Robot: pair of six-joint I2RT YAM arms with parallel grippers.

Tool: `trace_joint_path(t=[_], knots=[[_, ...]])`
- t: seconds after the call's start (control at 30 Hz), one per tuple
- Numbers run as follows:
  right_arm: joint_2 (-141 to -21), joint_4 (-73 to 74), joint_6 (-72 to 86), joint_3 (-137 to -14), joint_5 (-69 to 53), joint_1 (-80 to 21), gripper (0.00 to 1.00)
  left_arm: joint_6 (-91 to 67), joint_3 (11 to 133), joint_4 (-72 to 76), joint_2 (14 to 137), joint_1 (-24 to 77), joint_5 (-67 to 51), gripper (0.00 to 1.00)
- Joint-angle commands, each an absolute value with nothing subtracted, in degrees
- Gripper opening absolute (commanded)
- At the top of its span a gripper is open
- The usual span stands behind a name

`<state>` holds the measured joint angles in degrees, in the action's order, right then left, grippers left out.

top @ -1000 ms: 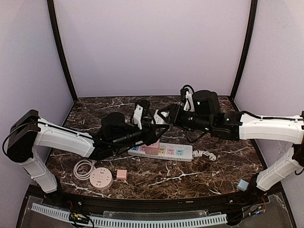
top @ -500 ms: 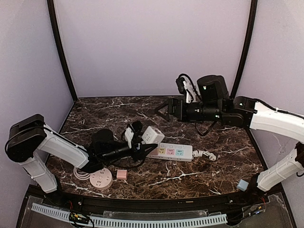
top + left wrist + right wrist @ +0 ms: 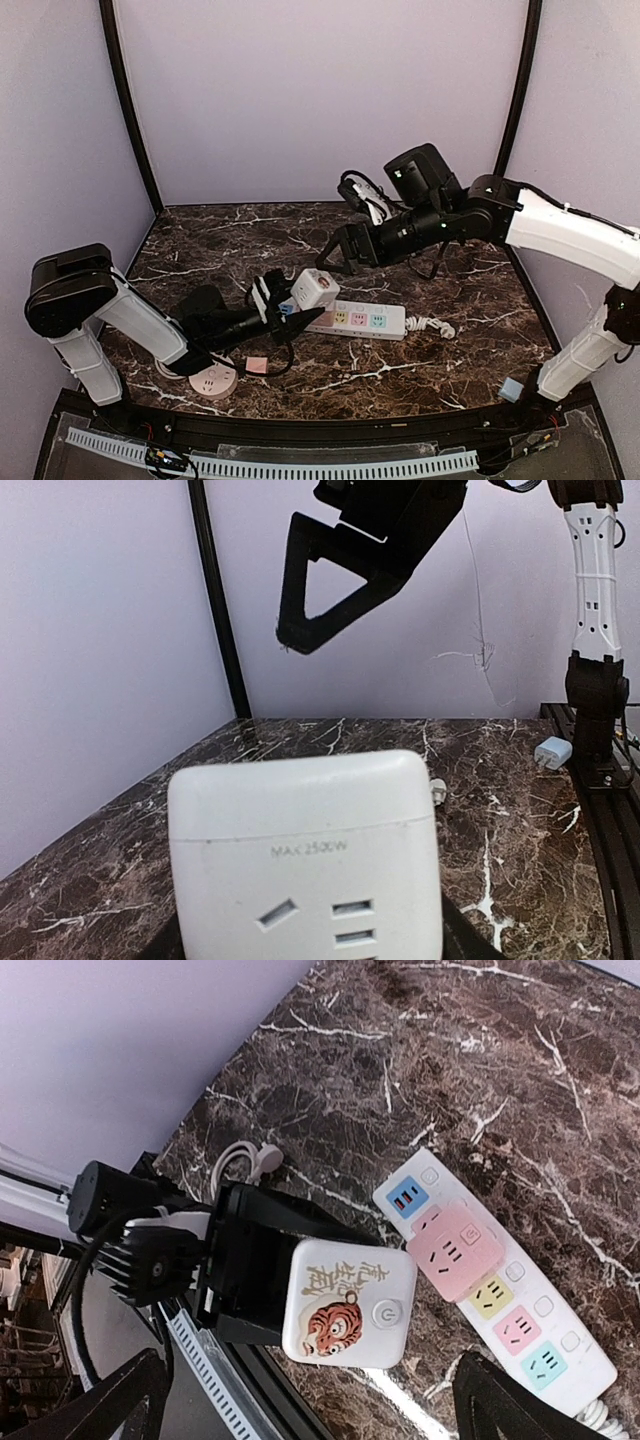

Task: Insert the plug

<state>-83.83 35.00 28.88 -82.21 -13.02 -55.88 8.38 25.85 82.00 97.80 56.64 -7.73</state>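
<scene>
The left end effector [image 3: 297,301] is clamped on the white cube adapter [image 3: 312,288], its fingers pressed against opposite sides of it; the cube is held in the air, well above the white power strip [image 3: 362,320], and the two do not touch; in the right wrist view the cube's top face shows a tiger picture and a round button, while the left wrist view shows a side face with socket slots and the print "MAX 2500W"; the strip lies flat on the dark marble table [image 3: 440,360], with coloured sockets along it and a pink plug block [image 3: 458,1245] seated next to its blue end socket; the right end effector [image 3: 338,254] hangs in the air above and behind the cube, its fingers spread wide apart and holding nothing; near the left arm a round pink socket [image 3: 212,380] and a small pink square [image 3: 256,366] rest on the table, close together; a small pale charger [image 3: 511,390] sits by the right arm's base.
</scene>
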Motion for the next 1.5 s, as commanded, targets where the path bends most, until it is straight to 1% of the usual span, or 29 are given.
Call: trace_joint_path(t=[0.0,0.3,0.67,0.9,1.1,1.13,1.23,1.37,1.47], knots=[[-86.59,40.61,27.43,-86.05,-16.69,-55.61,0.99,11.33,25.00,87.71,96.54,56.56,-9.03,0.11],[-92.04,43.22,27.21,-90.32,-21.20,-55.63,0.99,12.33,24.86,86.79,94.97,56.56,-9.48,0.11],[-98.12,45.46,28.29,-94.09,-22.18,-55.63,0.98,12.57,25.46,85.32,94.32,56.58,-9.65,0.11],[-102.97,50.00,27.77,-100.30,-22.70,-55.63,0.80,12.81,25.84,85.00,94.31,56.61,-9.18,0.11],[-104.63,50.57,27.03,-101.07,-24.05,-55.66,0.61,13.41,26.01,84.92,94.66,56.68,-8.39,0.10],[-104.79,50.65,26.88,-101.07,-24.41,-55.71,0.59,13.52,26.01,84.91,94.70,56.64,-8.33,0.10],[-104.94,50.95,26.45,-101.31,-25.11,-55.70,0.59,13.73,26.10,84.63,94.61,56.67,-8.03,0.11],[-105.24,52.07,25.36,-101.88,-26.17,-55.80,0.72,13.84,26.11,84.33,94.51,56.68,-7.84,0.10],[-105.22,52.87,25.01,-102.13,-25.90,-55.81,0.73,13.97,25.95,84.35,94.27,56.67,-7.82,0.11]])
